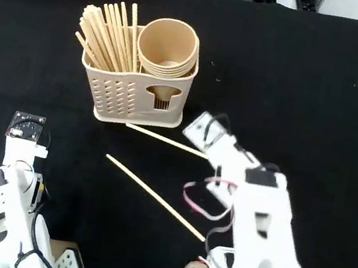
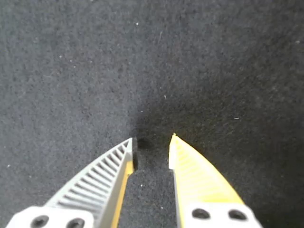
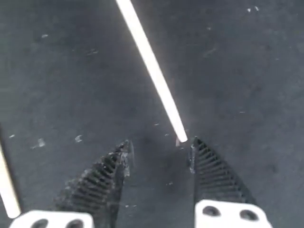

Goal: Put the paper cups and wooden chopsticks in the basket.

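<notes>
A black table (image 1: 324, 97) is seen with a basket (image 1: 127, 94) set on it, in which stacked cups (image 1: 168, 47) and a bundle of chopsticks (image 1: 107, 31) are held in separate compartments. A far stick (image 1: 164, 139) is laid just before the basket and a near stick (image 1: 154, 195) closer to the arms. The right claw (image 3: 161, 142) is spread at the far stick's end, which is just beside one fingertip, and the left claw (image 2: 152, 138) is slightly spread over bare table.
</notes>
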